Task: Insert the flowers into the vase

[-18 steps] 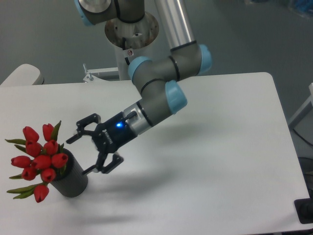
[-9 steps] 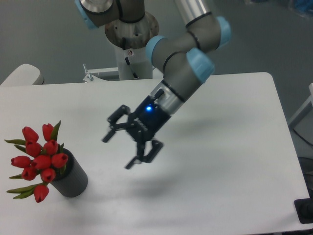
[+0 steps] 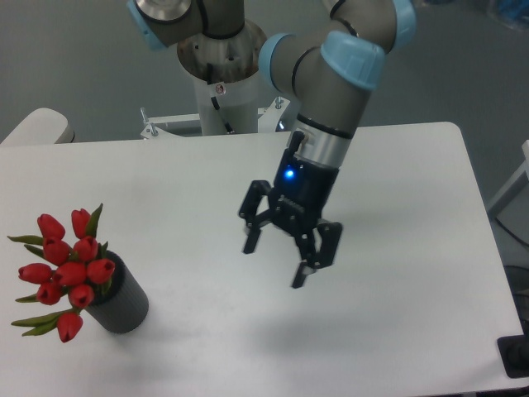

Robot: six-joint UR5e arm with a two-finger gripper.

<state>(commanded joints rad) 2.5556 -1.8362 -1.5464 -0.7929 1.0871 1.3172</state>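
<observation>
The flowers (image 3: 68, 265), red tulip buds with green leaves, stand in the dark grey vase (image 3: 122, 303) at the table's front left. The buds lean out to the left over the vase's rim. My gripper (image 3: 274, 263) hangs over the middle of the table, far to the right of the vase. It is open and empty, with its fingers pointing down.
The white table (image 3: 397, 331) carries only the vase. The arm's base column (image 3: 221, 78) stands behind the far edge. A dark object (image 3: 517, 357) sits at the front right corner.
My gripper has moved right and up, away from the vase, and has turned to point downward. It stays open. The flowers and vase have not moved.
</observation>
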